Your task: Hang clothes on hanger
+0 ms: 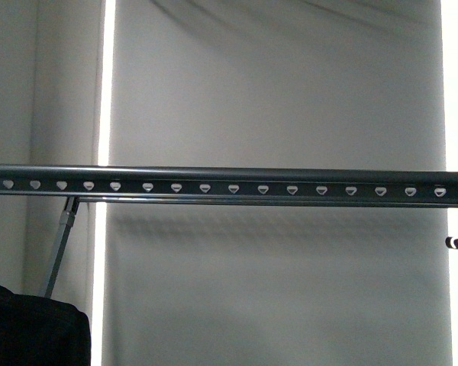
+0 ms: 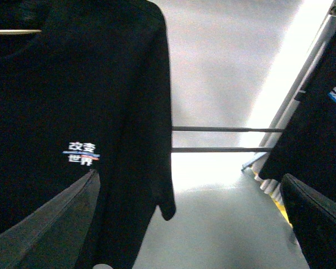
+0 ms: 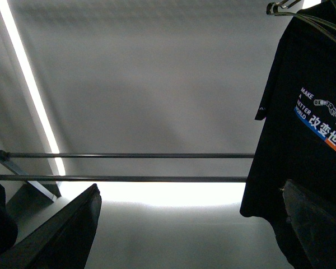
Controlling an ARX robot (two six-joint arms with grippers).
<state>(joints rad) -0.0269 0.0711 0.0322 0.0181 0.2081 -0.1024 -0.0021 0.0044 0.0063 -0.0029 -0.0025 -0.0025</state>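
Room: grey blind (image 1: 275,91), bright strips at either edge, grey floor (image 2: 224,224) | rail (image 1: 229,183) spans front view | left gripper (image 2: 189,176) jaws wide apart, empty — black T-shirt (image 2: 73,112) hangs behind one finger | right gripper (image 3: 190,186) likewise apart — printed T-shirt (image 3: 308,112) hangs beside it

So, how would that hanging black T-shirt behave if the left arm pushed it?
Probably floppy: the T-shirt hangs limp, its sleeve drooping. Likely light, and it hangs free, so a push would swing or fold it.
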